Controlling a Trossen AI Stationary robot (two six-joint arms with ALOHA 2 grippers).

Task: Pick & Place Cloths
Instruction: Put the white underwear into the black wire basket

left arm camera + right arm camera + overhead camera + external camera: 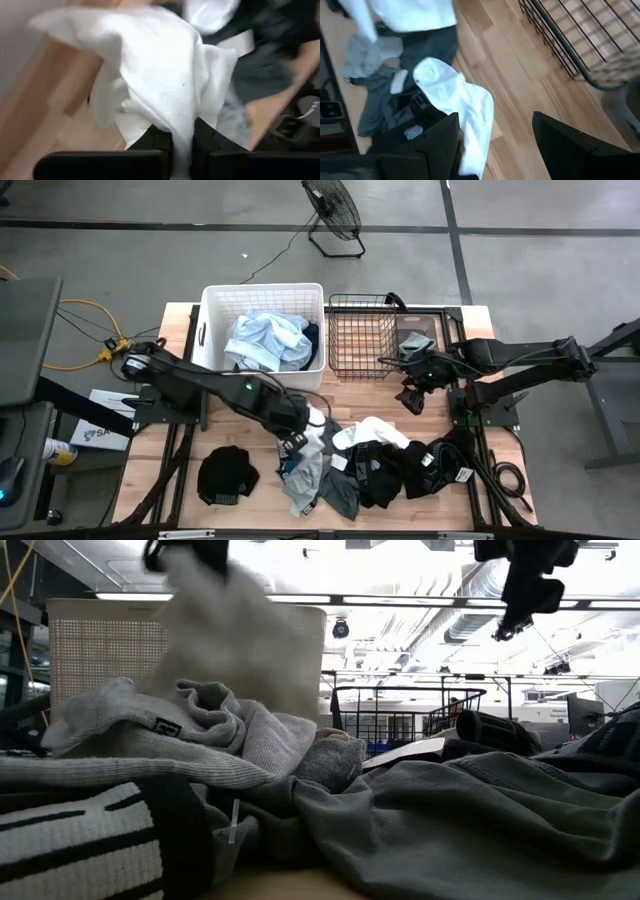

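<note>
Gripping a white cloth [165, 85] between closed fingers, the left gripper [297, 432] hangs over the middle of the wooden table [240, 420], just in front of the white tub [212, 330]; the cloth is thin, soft and creased, draping loose below the pinch. Light blue cloths [265, 340] lie crumpled inside the tub. A mixed heap — grey cloth [340, 485], black cloths [400, 470] with small white tags, and a white sock-like piece [457, 97] — spreads along the front of the table, with one black cloth [227, 475] apart at front left. The right gripper [412, 397] hangs with fingers spread and empty beside the black wire basket [362, 335].
</note>
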